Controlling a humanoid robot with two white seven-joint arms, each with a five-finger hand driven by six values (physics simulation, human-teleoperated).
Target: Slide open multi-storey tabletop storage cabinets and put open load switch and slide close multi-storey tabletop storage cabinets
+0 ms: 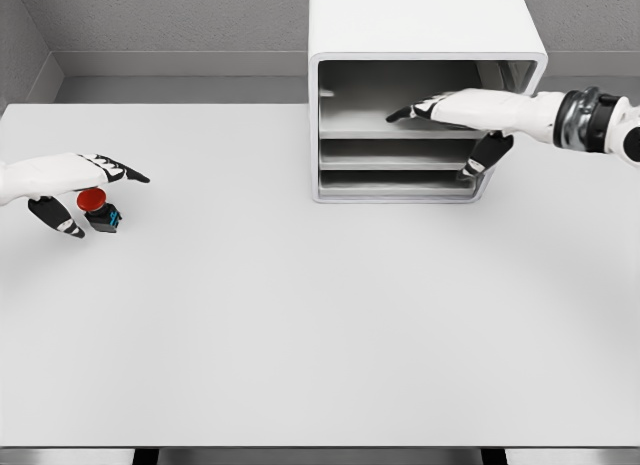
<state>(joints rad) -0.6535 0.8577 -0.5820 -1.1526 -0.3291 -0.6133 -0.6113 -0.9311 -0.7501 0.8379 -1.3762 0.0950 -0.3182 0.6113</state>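
Our left hand (pixel 75 190) sits at the far left of the table, fingers stretched forward and thumb hanging below, not closed on anything. Just under its palm, between the thumb and the fingers, stands the load switch (pixel 98 209): a red mushroom-shaped button on a small black body with a touch of blue at its side. It rests on the white table (pixel 320 335); whether the fingers touch the red cap we cannot tell.

Our right hand (pixel 455 120) reaches in from the right edge, its arm crossing the front of the storage cabinet (pixel 420 25). The fingers lie flat and extended, pointing left inside the top compartment, just above the upper shelf, while the thumb drops down over the right side of the lower levels. The hand is loose and holds nothing.

The cabinet is a white box with rounded corners standing at the back of the table, right of centre, with three stacked levels visible in its open front. The switch and the cabinet are well apart.
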